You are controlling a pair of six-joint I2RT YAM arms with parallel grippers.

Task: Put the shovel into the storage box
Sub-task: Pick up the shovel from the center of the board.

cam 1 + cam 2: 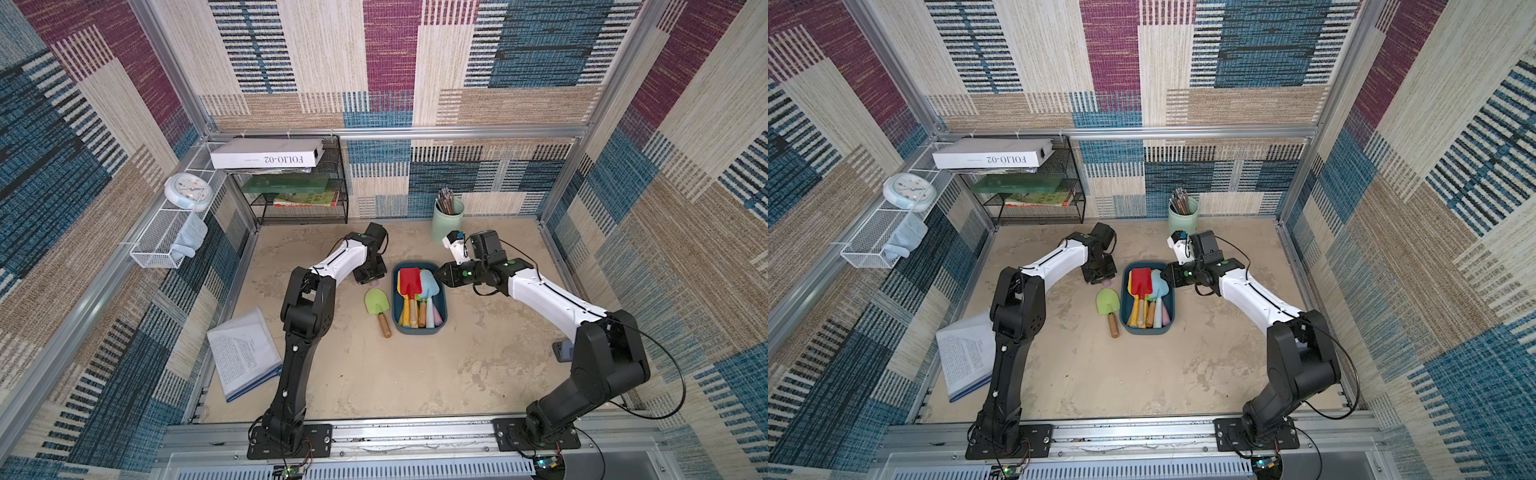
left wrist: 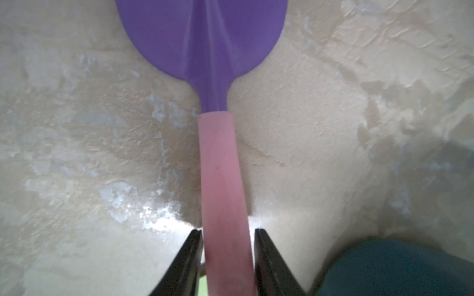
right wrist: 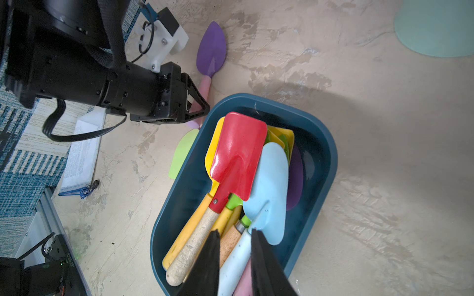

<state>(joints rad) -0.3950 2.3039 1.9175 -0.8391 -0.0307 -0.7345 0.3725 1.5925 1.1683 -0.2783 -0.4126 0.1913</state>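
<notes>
The purple shovel (image 2: 202, 38) is laid lengthwise ahead of the left pincer (image 2: 227, 230), its handle (image 2: 220, 166) closely straddled; a pinch cannot be confirmed. The storage box (image 2: 397, 269) is found just beside.

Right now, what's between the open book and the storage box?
The left arm and the green shovel, which lies beside the box, in both top views.

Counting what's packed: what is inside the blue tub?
In the tub: a red shovel on top, a light blue shovel beside it; a yellow shovel, purple blade and green bits beneath, mostly covered.
</notes>
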